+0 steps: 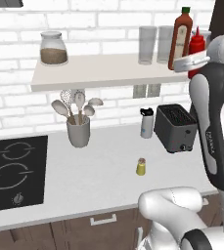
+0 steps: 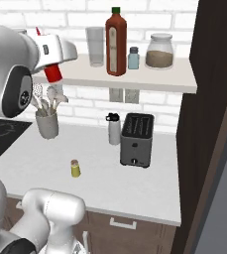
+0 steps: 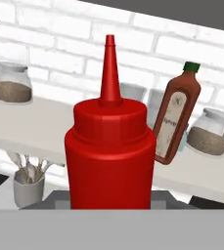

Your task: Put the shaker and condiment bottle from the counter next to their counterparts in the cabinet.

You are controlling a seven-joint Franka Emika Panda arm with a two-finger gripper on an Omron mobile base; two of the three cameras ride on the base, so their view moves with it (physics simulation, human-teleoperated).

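1. While I watch through the hand camera, the two-finger gripper (image 1: 195,59) is clamped on the small bright red squeeze bottle (image 3: 110,146), whose pointed nozzle stands up in front of the white brick wall.
2. From the left base camera I see that bottle (image 1: 196,45) held up at the right end of the long white wall shelf (image 1: 103,73), just beside the tall dark-red labelled sauce bottle with a green cap (image 1: 181,39). I cannot tell whether its base touches the shelf.
3. From the right base camera the held bottle (image 2: 52,72) hangs at the shelf's left front edge, partly hidden by the white hand.
4. On the shelf I count 2 clear drinking glasses (image 1: 147,45) next to the sauce bottle, a small blue-grey shaker with a silver cap (image 2: 133,58), and 2 squat lidded glass jars of brown contents, 1 near each end (image 1: 53,48) (image 2: 160,51).
5. Down on the pale grey-white counter (image 1: 108,180) the tiny yellow-olive cylindrical shaker with a pale tan cap (image 1: 141,167) stands upright, alone, in front of the dark grey 2-slot toaster (image 1: 176,128).
6. Near the toaster stands a white flask with a black lid (image 1: 146,122); further left are a grey crock of pale utensils (image 1: 78,128) and the black cooktop (image 1: 13,171).
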